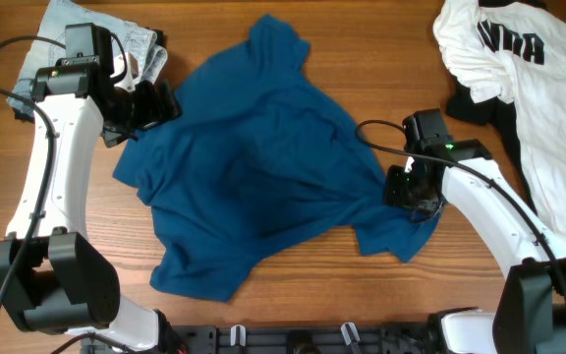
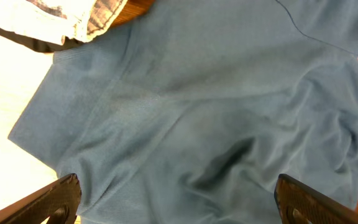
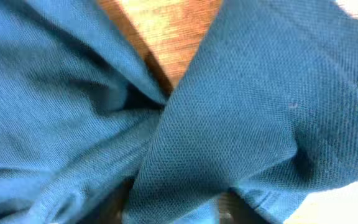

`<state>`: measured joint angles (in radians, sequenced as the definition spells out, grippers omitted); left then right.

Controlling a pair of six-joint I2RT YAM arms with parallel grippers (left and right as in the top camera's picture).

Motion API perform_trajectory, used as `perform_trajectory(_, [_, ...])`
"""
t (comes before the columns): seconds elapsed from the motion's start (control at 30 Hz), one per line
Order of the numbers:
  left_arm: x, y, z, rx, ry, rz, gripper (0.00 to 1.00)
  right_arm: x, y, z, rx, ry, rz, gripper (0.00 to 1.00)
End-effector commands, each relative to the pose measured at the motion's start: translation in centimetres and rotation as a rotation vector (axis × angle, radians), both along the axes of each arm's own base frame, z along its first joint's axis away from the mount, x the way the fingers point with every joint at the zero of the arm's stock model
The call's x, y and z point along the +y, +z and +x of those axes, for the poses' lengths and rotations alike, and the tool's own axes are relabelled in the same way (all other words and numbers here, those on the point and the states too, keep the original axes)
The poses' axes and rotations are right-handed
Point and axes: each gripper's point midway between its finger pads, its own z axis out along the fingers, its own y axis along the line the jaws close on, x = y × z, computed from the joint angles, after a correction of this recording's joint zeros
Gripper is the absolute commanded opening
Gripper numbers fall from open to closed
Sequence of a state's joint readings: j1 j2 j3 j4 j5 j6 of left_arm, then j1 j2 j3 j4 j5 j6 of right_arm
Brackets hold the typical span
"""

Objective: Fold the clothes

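Note:
The dark-blue shirt [image 1: 263,167] lies crumpled and spread across the middle of the table. My left gripper [image 1: 155,103] hovers over its upper-left sleeve. In the left wrist view this gripper [image 2: 176,202] stands wide open, its fingertips [image 2: 51,199] far apart above the blue cloth [image 2: 216,112], gripping nothing. My right gripper [image 1: 413,197] is down on the shirt's right edge. In the right wrist view it [image 3: 176,211] is closing on a raised fold of the blue knit [image 3: 229,112], with cloth bunched between the dark fingers [image 3: 232,208]. The white shirt [image 1: 529,88] with black lettering and a black piece [image 1: 480,106] lie at the far right.
A pale denim garment [image 1: 77,34] lies at the back left, behind the left arm, and also shows in the left wrist view [image 2: 73,18]. Bare wooden table [image 1: 381,59] shows between the blue and white shirts. A dark rail [image 1: 293,339] runs along the front edge.

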<state>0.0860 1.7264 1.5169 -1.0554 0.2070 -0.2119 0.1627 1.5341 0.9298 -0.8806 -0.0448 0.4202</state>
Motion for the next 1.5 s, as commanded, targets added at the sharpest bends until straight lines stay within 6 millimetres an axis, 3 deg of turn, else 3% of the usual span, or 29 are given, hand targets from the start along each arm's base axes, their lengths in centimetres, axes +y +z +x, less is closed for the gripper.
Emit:
perform_trajectory(0.0, [0.3,-0.1,0.2,0.003,0.007,0.016,1.00,0.3,0.1,0.9,-0.031,0.008,0.011,0.04])
perform_trajectory(0.1, [0.9,-0.2,0.1,0.008,0.017,0.045,1.00,0.6,3.4,3.9,-0.131,0.082,0.010,0.04])
perform_trajectory(0.17, [0.9,-0.2,0.1,0.009,0.017,0.045,1.00,0.6,8.1,6.4,-0.215,0.100,-0.008,0.04])
perform_trajectory(0.23, [0.9,-0.2,0.1,0.009,0.017,0.045,1.00,0.8,12.9,7.5,-0.267,0.125,-0.012,0.04])
perform_trajectory(0.3, [0.9,-0.2,0.0,0.010,0.017,0.045,1.00,0.7,15.9,6.8,-0.262,0.132,-0.008,0.04])
perform_trajectory(0.33, [0.9,-0.2,0.0,0.010,0.017,0.045,1.00,1.1,17.1,5.4,-0.232,0.141,0.019,0.04])
perform_trajectory(0.4, [0.9,-0.2,0.1,0.009,0.017,0.045,1.00,2.3,17.5,2.6,-0.161,0.161,0.092,0.04])
perform_trajectory(0.5, [0.9,-0.2,0.1,0.009,0.016,0.045,1.00,3.6,16.9,-0.6,-0.047,0.192,0.129,0.04])
perform_trajectory(0.67, [0.9,-0.2,0.1,0.005,-0.007,0.056,1.00,8.9,14.5,-6.6,0.157,0.336,0.187,0.05])
perform_trajectory(0.8, [0.9,-0.2,0.1,0.005,-0.008,0.057,1.00,11.2,13.0,-9.8,0.234,0.403,0.162,0.04])
perform_trajectory(0.87, [0.9,-0.2,0.1,0.005,-0.008,0.057,1.00,11.8,12.9,-9.5,0.213,0.420,0.169,0.54])
perform_trajectory(0.9, [1.0,-0.2,0.1,0.003,-0.008,0.057,1.00,11.8,12.9,-8.9,0.189,0.411,0.169,0.70])
perform_trajectory(0.93, [1.0,-0.2,0.2,-0.004,-0.017,0.061,1.00,11.5,12.8,-8.2,0.171,0.388,0.158,0.76])
perform_trajectory(1.1, [1.1,-0.1,0.4,-0.014,-0.026,0.065,1.00,8.2,12.6,-4.1,0.076,0.284,0.143,0.81])
perform_trajectory(1.2, [1.1,0.0,0.7,-0.025,-0.025,0.067,1.00,2.9,12.0,-2.1,0.052,0.150,0.029,0.85])
perform_trajectory(1.3, [1.1,0.0,0.8,-0.029,-0.025,0.067,1.00,-0.4,9.5,-1.7,0.075,0.006,-0.002,0.85])
perform_trajectory(1.37, [1.1,0.0,0.8,-0.030,-0.025,0.067,1.00,-2.4,5.5,-3.1,0.140,-0.154,0.000,0.84])
perform_trajectory(1.47, [1.1,0.0,0.8,-0.029,-0.025,0.067,1.00,-2.6,2.0,-4.6,0.180,-0.247,0.039,0.77])
